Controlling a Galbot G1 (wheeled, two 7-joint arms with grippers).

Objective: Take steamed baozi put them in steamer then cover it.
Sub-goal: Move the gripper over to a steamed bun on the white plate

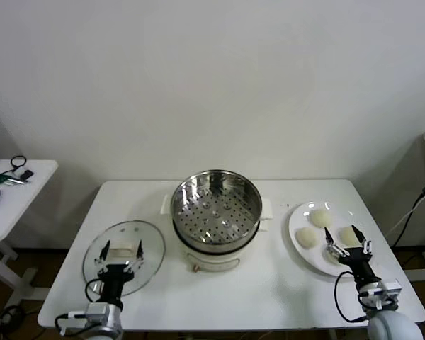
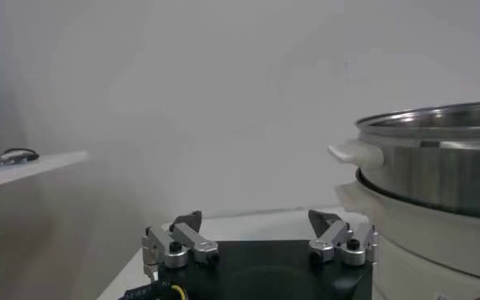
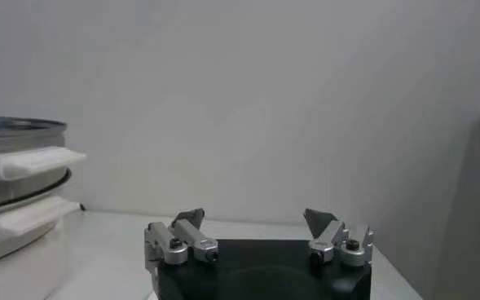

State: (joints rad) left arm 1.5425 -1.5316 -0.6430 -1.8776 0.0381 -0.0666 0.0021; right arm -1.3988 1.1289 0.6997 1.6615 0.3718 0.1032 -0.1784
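On my far left a small side table [image 1: 18,184] is cut off by the edge of the head view; a few dark and blue items lie on it, too small for me to identify. On the main white table [image 1: 269,297], the cover [image 1: 124,255] lies flat near the left front corner, and my left gripper [image 1: 121,249] hangs over it with its fingers spread wide and holding nothing. The gripper body hides the near part of the glass, and the fingertips do not touch the lid.

In the middle sits one steamer [image 1: 216,205], its steel basket on the cream base, uncovered, with only the perforated floor showing inside. From the left wrist view the steamer [image 2: 435,187] is cut off at the picture's edge.

To the right, one white plate [image 1: 297,234] carries the steamed baozi [image 1: 319,216]. I count three clearly; a fourth is mostly hidden behind my right gripper [image 1: 348,240], which hovers over the near part of the plate with jaws wide apart and empty. Contact with the buns there is none. The right wrist view shows only the gripper's fingers [image 3: 187,232], the steamer handle and the wall; plate and buns are out of its sight.
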